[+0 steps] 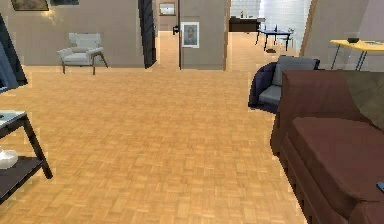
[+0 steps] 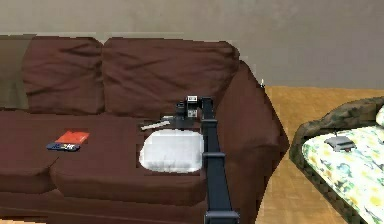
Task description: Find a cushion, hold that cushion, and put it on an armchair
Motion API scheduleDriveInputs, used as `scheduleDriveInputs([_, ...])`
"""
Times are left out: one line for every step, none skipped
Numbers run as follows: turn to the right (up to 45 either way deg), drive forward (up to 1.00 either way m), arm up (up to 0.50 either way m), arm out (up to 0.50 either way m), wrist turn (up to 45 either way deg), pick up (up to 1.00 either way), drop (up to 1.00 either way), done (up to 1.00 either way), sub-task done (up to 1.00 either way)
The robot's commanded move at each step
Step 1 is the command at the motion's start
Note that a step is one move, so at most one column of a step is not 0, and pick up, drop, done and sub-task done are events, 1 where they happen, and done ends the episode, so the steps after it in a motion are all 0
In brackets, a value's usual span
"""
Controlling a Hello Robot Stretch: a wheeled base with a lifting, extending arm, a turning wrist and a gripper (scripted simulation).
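A pale grey cushion (image 2: 172,153) lies on the seat of the dark brown sofa (image 2: 120,70), near its right armrest. My arm rises from the bottom edge beside the cushion, and the gripper (image 2: 155,126) sits just above the cushion's upper edge, over the sofa seat. I cannot tell whether it holds anything. The same sofa (image 1: 335,130) runs along the forward view's right. Two armchairs stand ahead: a dark blue one (image 1: 262,85) with a grey pad just beyond the sofa, and a light grey one (image 1: 82,50) by the far wall at the left.
A red book (image 2: 68,141) lies on the sofa seat, with an olive throw (image 2: 12,75) over the backrest. A flower-patterned bed (image 2: 350,155) stands at the arm side view's right. A dark side table (image 1: 15,150) is at the forward view's left, and wooden floor (image 1: 150,120) lies ahead.
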Motion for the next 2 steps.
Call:
scheduleDriveInputs([0.0, 0.00, 0.00, 0.00, 45.0, 0.00, 0.00, 0.00, 0.00])
scheduleDriveInputs([0.0, 0.00, 0.00, 0.00, 12.0, 0.00, 0.00, 0.00, 0.00])
